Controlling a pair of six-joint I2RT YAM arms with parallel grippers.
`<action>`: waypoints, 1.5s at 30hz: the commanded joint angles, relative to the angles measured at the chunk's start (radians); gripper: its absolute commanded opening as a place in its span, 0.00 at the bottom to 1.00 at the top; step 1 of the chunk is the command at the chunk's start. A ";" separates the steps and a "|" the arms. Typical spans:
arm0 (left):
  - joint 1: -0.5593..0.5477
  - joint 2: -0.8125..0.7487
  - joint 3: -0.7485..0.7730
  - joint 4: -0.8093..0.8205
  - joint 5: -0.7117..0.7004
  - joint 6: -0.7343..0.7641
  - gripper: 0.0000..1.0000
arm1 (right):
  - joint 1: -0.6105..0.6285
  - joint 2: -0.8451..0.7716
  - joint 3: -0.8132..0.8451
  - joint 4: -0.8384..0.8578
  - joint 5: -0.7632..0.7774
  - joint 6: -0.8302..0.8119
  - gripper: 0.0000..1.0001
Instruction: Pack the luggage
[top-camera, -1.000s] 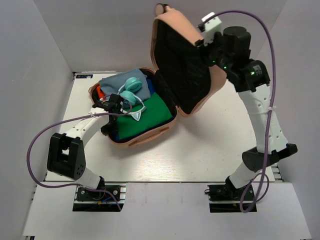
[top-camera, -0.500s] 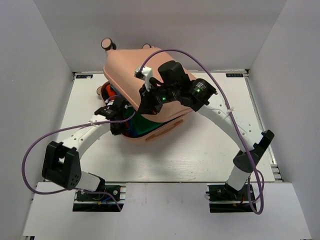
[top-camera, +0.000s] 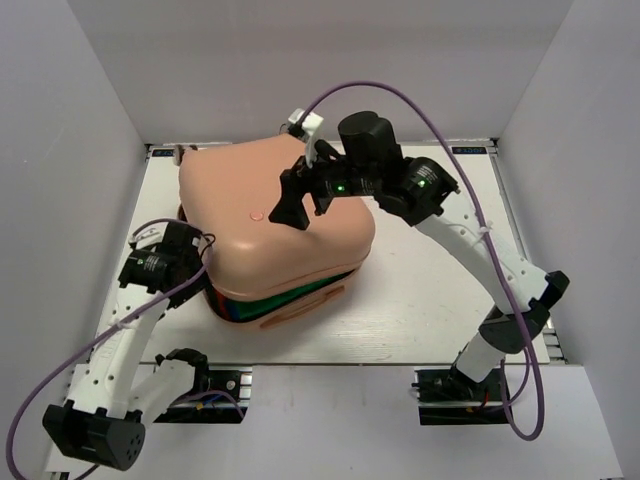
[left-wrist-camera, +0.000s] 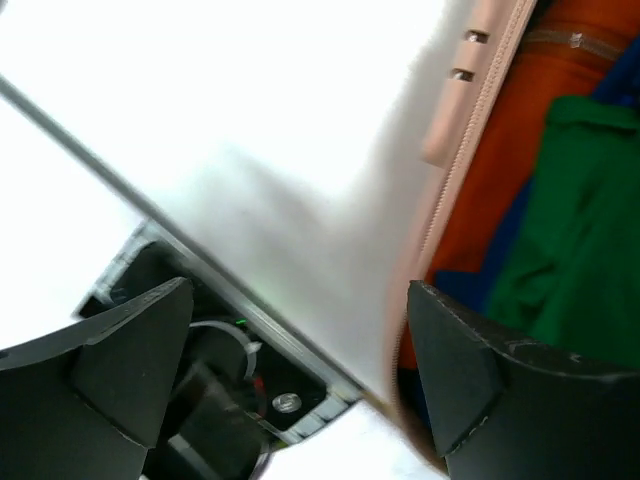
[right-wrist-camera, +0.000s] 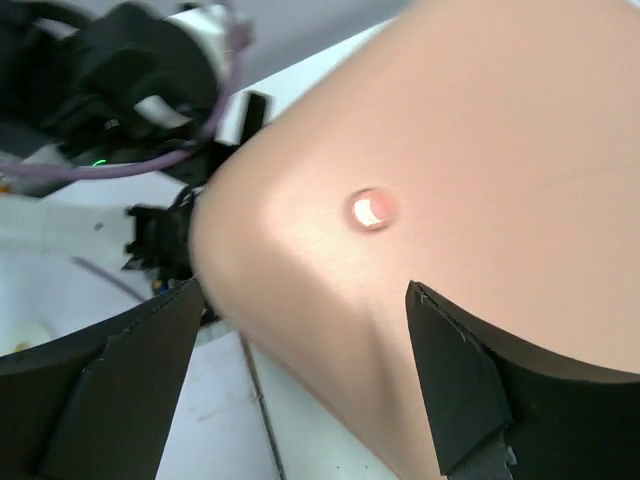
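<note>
On the white table (top-camera: 430, 290), left of centre, the pale pink hard-shell suitcase (top-camera: 270, 235) now lies with its lid down. A second ago the lid stood upright in the right gripper (top-camera: 291, 207). That gripper is now above the lid with its fingers spread, holding nothing. The left gripper (left-wrist-camera: 300, 345), earlier inside the case, has drawn out toward the table's left edge, also spread and empty. A gap along the near side shows green cloth (top-camera: 300, 292) and orange cloth (left-wrist-camera: 520, 150). Bare table lies right of and nearer than the case, while its left and far sides crowd those edges. It sits askew, hinge side right. Its long axis is unclear from above.
</note>
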 joint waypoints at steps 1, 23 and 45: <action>-0.007 0.022 0.077 -0.087 -0.033 -0.017 0.99 | -0.019 -0.034 -0.021 -0.027 0.197 -0.006 0.90; 0.428 0.297 0.053 0.088 0.221 0.171 0.44 | -0.306 -0.253 -0.659 0.012 0.157 -0.075 0.17; -0.007 0.563 -0.001 0.384 0.410 0.111 0.05 | -0.390 -0.075 -0.546 0.036 0.318 0.093 0.00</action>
